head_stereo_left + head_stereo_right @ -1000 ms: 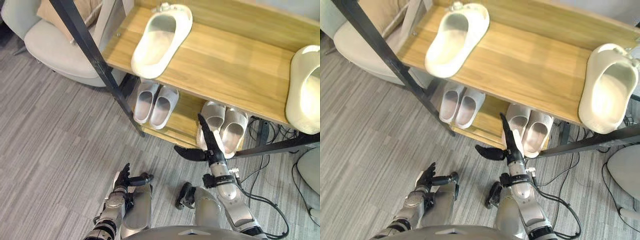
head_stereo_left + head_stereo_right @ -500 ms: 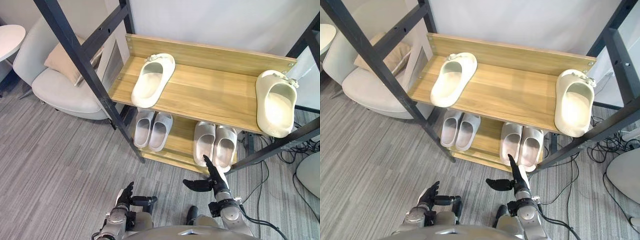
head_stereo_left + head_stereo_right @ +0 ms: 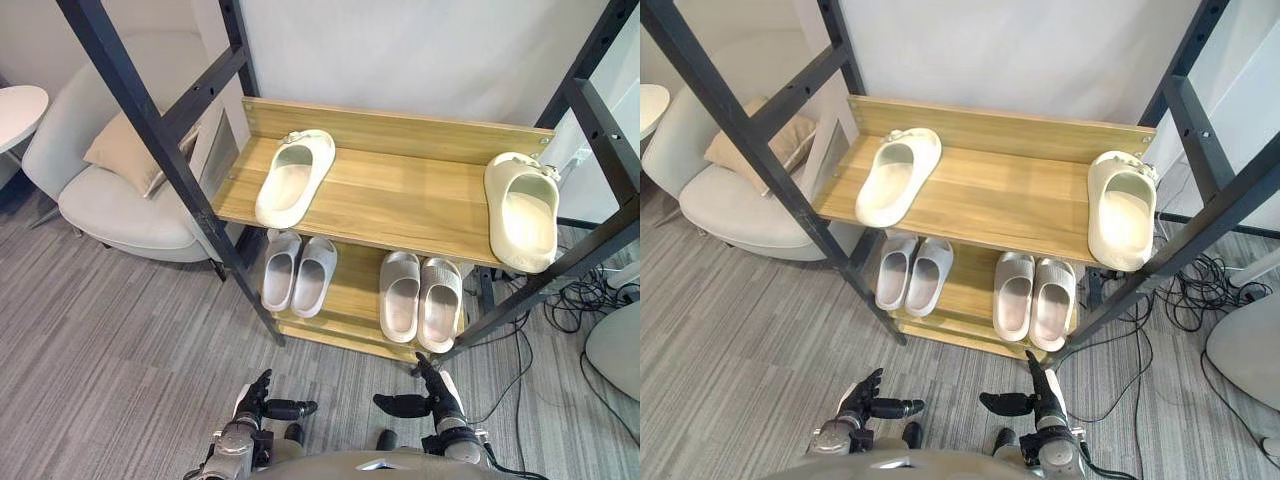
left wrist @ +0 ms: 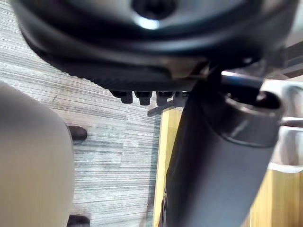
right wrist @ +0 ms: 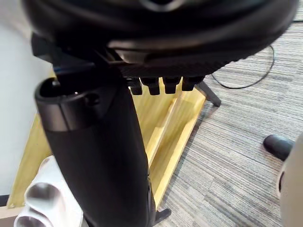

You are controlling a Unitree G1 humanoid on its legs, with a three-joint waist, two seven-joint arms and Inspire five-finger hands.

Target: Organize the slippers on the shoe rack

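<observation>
right hand (image 3: 440,405) now back from rack (image 3: 345,338) edge, fingers (image 3: 430,378) seemingly straight

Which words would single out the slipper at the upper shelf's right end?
Find the black-framed shoe rack and look at its upper wooden shelf. Two cream slippers lie there far apart; take the right slipper, lying nearly straight at the right end. The left slipper lies slanted, and the grey pairs sit below.
</observation>
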